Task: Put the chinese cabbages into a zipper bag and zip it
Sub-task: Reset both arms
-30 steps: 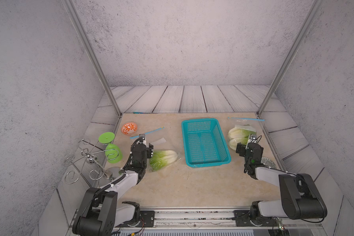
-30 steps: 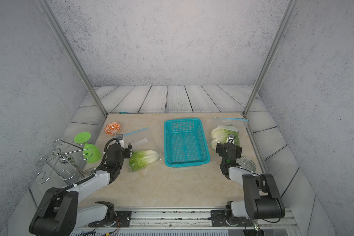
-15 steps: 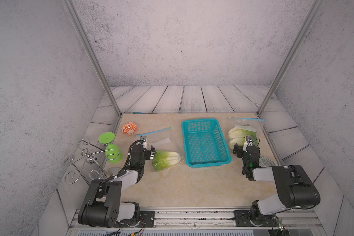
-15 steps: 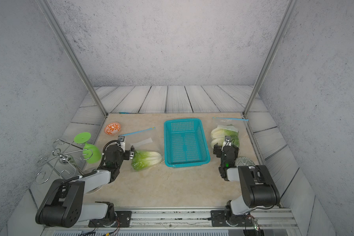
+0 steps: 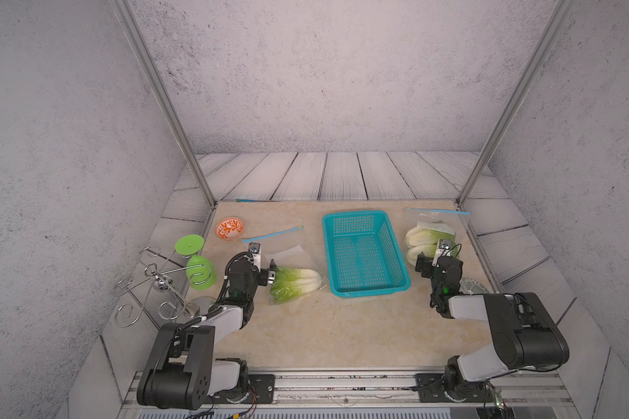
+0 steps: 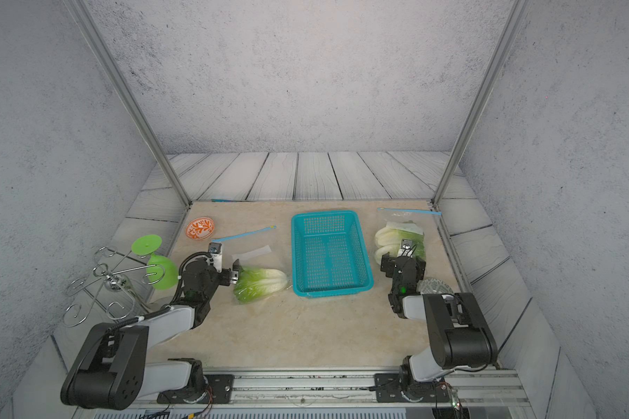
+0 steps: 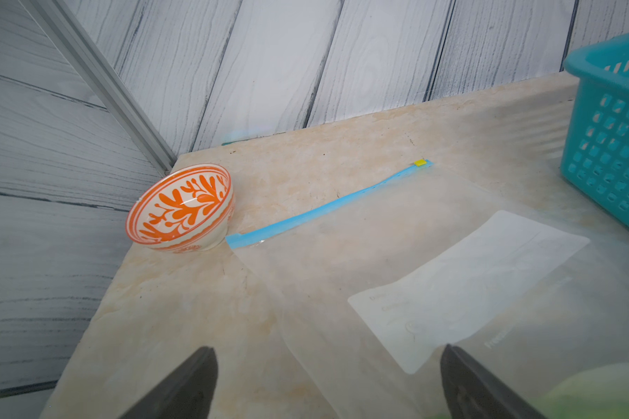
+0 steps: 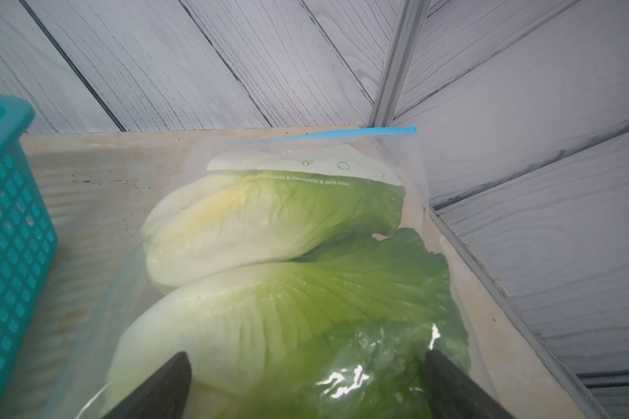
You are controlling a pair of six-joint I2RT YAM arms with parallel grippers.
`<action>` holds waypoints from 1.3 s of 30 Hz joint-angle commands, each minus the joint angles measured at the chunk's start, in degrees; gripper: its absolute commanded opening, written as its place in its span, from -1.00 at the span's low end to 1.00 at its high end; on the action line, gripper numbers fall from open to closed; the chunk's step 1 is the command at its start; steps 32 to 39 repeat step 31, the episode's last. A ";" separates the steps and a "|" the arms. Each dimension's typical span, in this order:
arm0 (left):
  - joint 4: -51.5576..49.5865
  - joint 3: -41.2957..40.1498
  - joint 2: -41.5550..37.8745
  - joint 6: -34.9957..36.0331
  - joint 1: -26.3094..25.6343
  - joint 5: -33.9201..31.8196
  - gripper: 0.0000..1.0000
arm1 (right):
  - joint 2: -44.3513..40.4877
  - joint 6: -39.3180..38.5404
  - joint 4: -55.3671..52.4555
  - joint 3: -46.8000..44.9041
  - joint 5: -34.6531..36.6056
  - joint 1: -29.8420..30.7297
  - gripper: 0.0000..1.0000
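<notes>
A: Beige worktop (image 5: pixel 305 337), grey walls. Where do we put the cabbages?
B: One cabbage (image 5: pixel 295 284) lies inside the left bag (image 7: pixel 342 261), leafy end toward the left pincer (image 5: pixel 272 274). Two cabbages (image 8: pixel 269 225) lie side by side in the right bag (image 8: pixel 411 170), near the far right corner.
A: Pincers?
B: Both spread, pinching nothing. Left one sits just beside the leaves; right pincer (image 8: pixel 305 362) hangs close over the nearer of the pair.
A: Step?
B: We read bagging as done, teal basket (image 5: pixel 369 290) empty. Zipping is what's in hand. Left zip strip (image 7: pixel 327 205) lies flat, yellow slider (image 7: pixel 420 162) at its basket-side end; sealed or not, we cannot tell.
A: Next?
B: We'd say pin a bag corner with one pincer, nip the strip with the other, run along it. Film looks slippery, so keep it taut.
</notes>
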 commanded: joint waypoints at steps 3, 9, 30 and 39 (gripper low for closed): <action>18.76 -3.58 8.30 -0.49 2.21 0.86 0.97 | 1.07 0.52 -1.96 1.61 1.40 0.09 0.98; 17.06 0.06 13.34 -2.83 3.74 -0.50 0.97 | 1.15 0.76 -2.27 1.79 1.51 0.10 0.98; 4.02 5.55 12.04 -6.92 5.54 -5.17 0.97 | 1.25 1.49 -3.82 2.77 1.30 -0.42 0.98; 4.08 5.46 11.91 -7.00 5.55 -5.21 0.97 | 1.25 1.52 -3.82 2.77 1.30 -0.43 0.98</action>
